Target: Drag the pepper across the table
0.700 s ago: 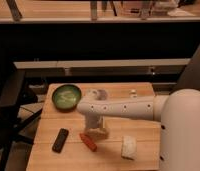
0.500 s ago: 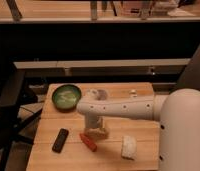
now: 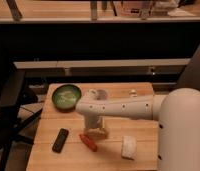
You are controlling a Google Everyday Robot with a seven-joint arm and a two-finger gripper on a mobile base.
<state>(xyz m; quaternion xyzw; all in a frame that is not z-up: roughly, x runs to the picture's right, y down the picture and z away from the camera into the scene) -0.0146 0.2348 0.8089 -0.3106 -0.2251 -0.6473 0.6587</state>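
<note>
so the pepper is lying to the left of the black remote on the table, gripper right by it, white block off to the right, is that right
Not quite. The camera view shows the pepper lying to the right of the black remote, not to its left. The rest holds: the gripper is right by the pepper, just behind it, and the white block sits further right on the table.

One each: pepper point(image 3: 88, 142), remote point(image 3: 60, 140), white block point(image 3: 128, 147), green bowl point(image 3: 66, 96), table point(image 3: 48, 161), end effector point(image 3: 96, 132) beside pepper.
</note>
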